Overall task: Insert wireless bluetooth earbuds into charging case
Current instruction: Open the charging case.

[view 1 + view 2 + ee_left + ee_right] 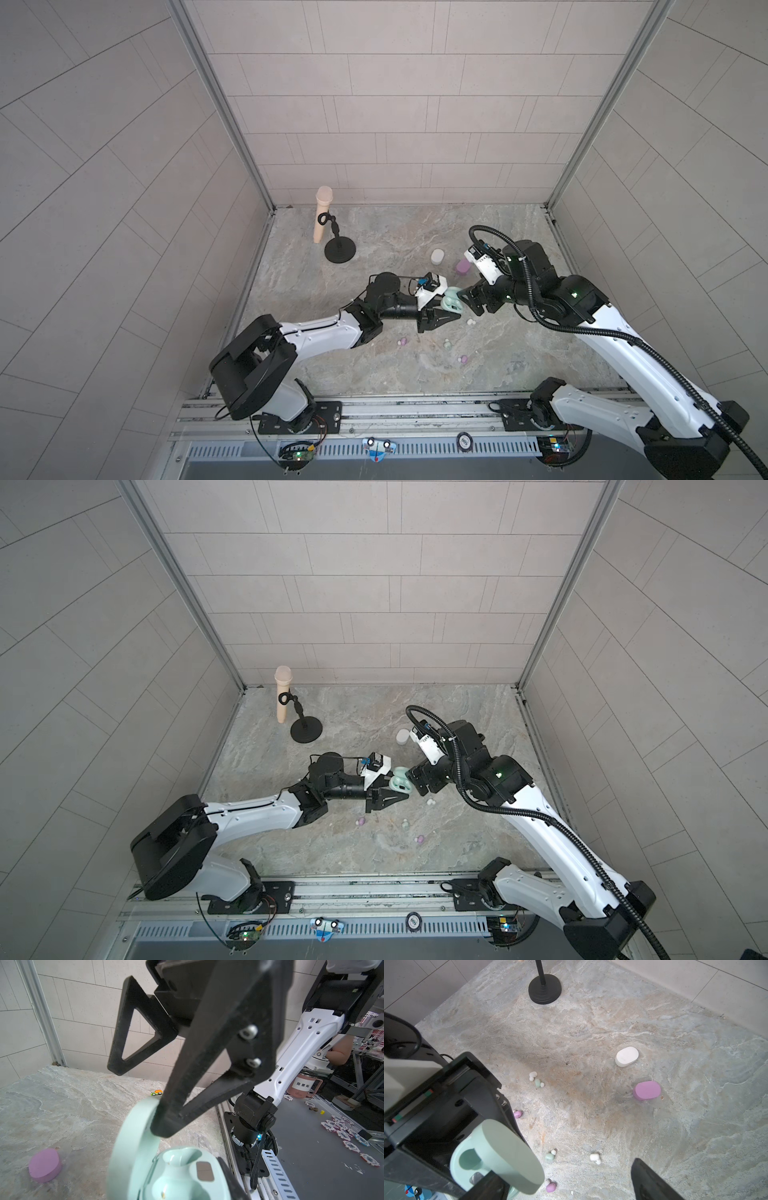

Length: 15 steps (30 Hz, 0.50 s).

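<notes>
My left gripper (445, 311) is shut on the base of a mint green charging case (453, 301) (178, 1174), held above the table with its lid (133, 1142) open. Both sockets are empty. My right gripper (469, 301) (566, 1188) is open, and one of its fingertips (176, 1113) rests against the lid. Loose earbuds lie on the marble table: white (594, 1157), mint (549, 1156) and lilac (550, 1187) near the right gripper, with white (533, 1075), mint (537, 1083) and lilac (517, 1114) farther off.
A shut white case (437, 256) and a shut lilac case (462, 267) lie behind the grippers. At the back left, a beige microphone (322, 214) stands on a black round-based stand (340, 249). Tiled walls close in three sides of the table.
</notes>
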Motion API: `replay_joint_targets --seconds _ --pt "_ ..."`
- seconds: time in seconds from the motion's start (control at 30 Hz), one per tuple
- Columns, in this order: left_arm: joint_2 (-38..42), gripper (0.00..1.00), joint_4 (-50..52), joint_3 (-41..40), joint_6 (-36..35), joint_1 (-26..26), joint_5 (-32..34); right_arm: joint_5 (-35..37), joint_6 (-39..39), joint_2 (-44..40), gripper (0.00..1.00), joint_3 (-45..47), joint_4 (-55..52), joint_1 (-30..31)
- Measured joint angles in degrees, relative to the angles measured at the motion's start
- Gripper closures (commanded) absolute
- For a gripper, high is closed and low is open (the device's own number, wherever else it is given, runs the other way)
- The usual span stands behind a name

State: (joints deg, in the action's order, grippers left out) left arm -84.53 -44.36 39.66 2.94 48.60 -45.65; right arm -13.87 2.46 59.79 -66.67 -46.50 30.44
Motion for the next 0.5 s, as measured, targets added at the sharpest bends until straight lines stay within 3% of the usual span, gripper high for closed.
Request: replay_joint_targets --seconds 0.5 --pt "0.0 0.99 -2.58 -0.94 2.89 0.2 1.07 -1.4 2.38 1.6 0.08 -0.28 -0.22 -2.64"
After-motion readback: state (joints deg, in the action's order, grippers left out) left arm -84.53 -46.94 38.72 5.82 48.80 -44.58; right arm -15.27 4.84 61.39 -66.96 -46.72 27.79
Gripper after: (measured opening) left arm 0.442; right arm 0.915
